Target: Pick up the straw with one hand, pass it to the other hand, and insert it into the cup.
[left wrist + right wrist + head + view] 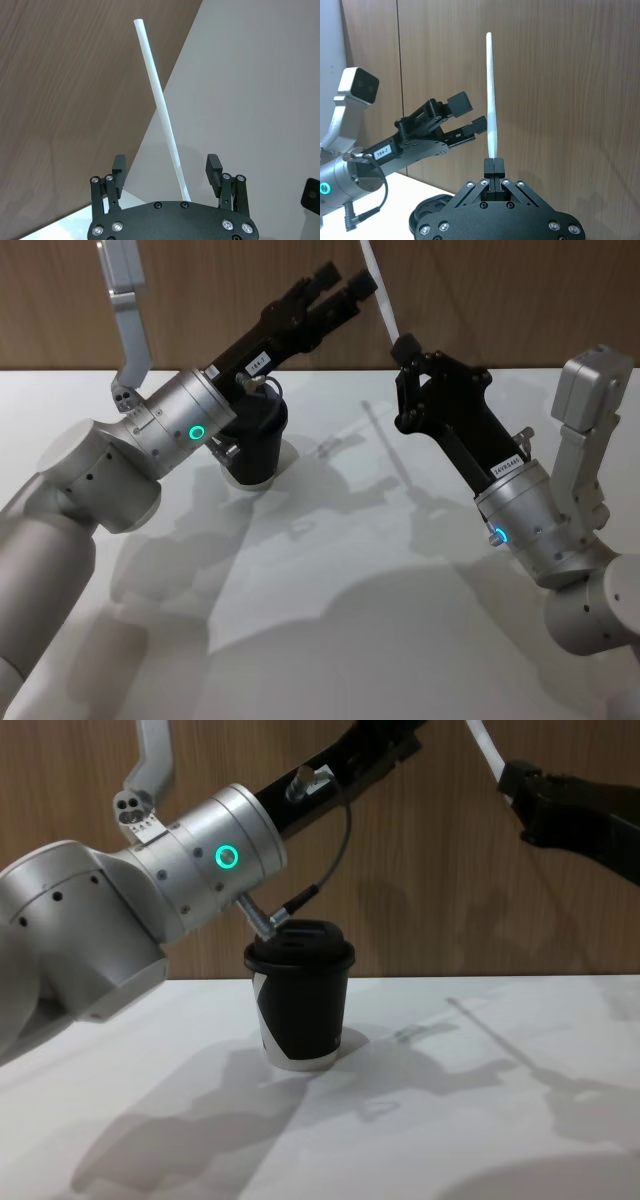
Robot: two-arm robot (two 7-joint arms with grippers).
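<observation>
The right end effector (405, 347) is clamped on the thin white plastic straw (381, 292), the left end effector (345, 282) gaping apart just beside it.

a white bench (330, 660) spreads across the foreground, smooth and matte, crossed by soft grey shadows (300, 530). behind it stands a brown wood-grain wall (220, 290), meeting the bench's far edge in a straight line. in the right wrist view the wall shows a vertical seam (397, 75) between panels.
</observation>
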